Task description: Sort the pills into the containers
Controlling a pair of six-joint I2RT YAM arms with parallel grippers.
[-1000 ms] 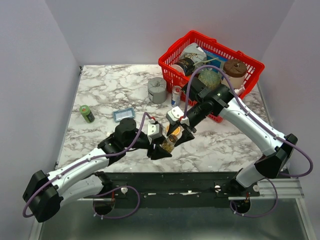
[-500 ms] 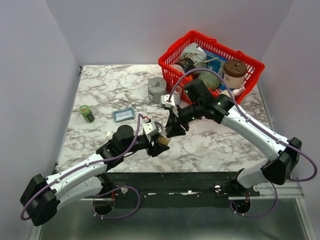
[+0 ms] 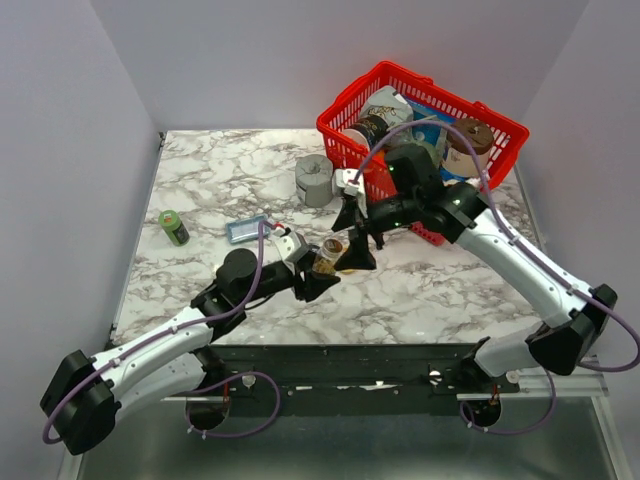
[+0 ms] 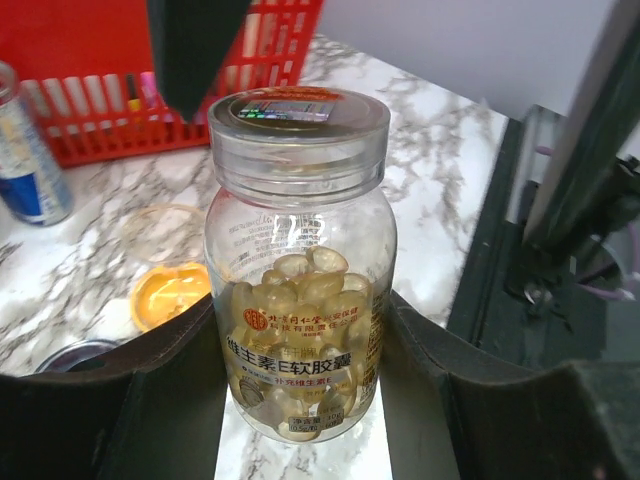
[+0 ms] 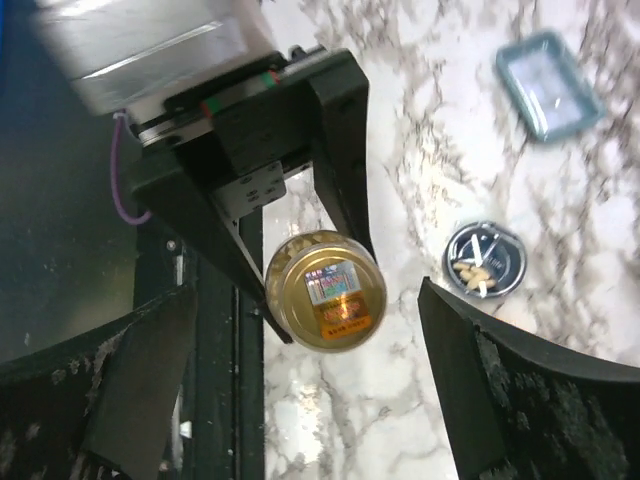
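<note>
1. My left gripper (image 4: 300, 350) is clamped on the bottle (image 4: 300, 270), with one finger against each side of its lower half.
2. The bottle stands upright in the left wrist view. It is near the front middle of the table (image 3: 220, 170). Its base is clear of the marble.
3. The lid (image 4: 298, 125) is on the bottle. Pale yellow pills (image 4: 300, 285) fill much of its body.
4. My right gripper (image 3: 352, 237) hangs over the bottle with its jaws wide apart. From its wrist camera the fingers (image 5: 140, 380) stand either side of the lid and neither touches it.
5. The orange dish (image 4: 170, 293) sits on the marble just beside the bottle, on the left in the left wrist view.
6. The silvery dish (image 5: 484, 258) lies near the bottle. A few pale pills rest on its dark inside.
7. A blue can (image 4: 25, 150) stands in front of the red basket (image 3: 335, 140), which is at the far right of the table.
8. A grey cylinder (image 3: 314, 180) sits just left of the basket. A blue tray (image 3: 248, 229) lies to the left of both grippers.
</note>
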